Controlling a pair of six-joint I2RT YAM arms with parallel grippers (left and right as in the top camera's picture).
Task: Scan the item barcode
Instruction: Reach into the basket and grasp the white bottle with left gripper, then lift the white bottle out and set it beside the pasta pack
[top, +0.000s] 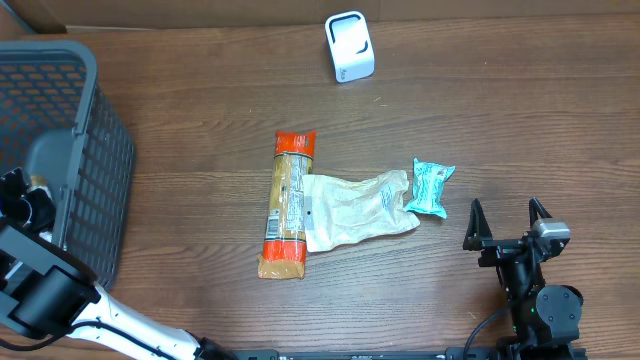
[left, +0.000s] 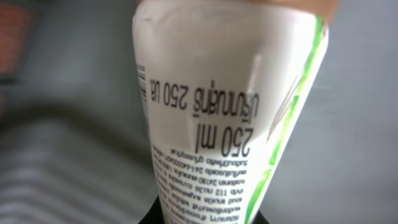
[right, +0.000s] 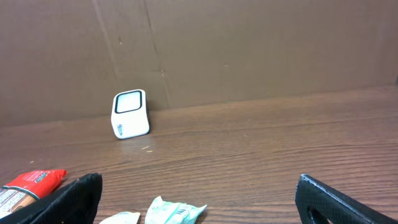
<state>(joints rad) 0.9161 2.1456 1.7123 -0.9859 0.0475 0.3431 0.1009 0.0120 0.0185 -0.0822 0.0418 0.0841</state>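
Left wrist: a white bottle (left: 211, 106) with green trim and upside-down print fills the frame; the left claw (top: 20, 200) is clamped on it.

Overhead: that claw sits inside the grey basket (top: 105, 160) at the desk's (top: 500, 120) left edge. Packets (top: 330, 205) lie mid-desk, and the scanner (top: 349, 46) stands at the back.

Right wrist: the right claw (right: 199, 205) is spread apart and empty, facing the scanner.

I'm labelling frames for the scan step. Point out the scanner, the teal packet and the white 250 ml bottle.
scanner (top: 350, 47): overhead view, middle of its white body.
teal packet (top: 430, 187): overhead view, centre of the wrapper.
white bottle (left: 224, 124): left wrist view, printed label near "250 ml".
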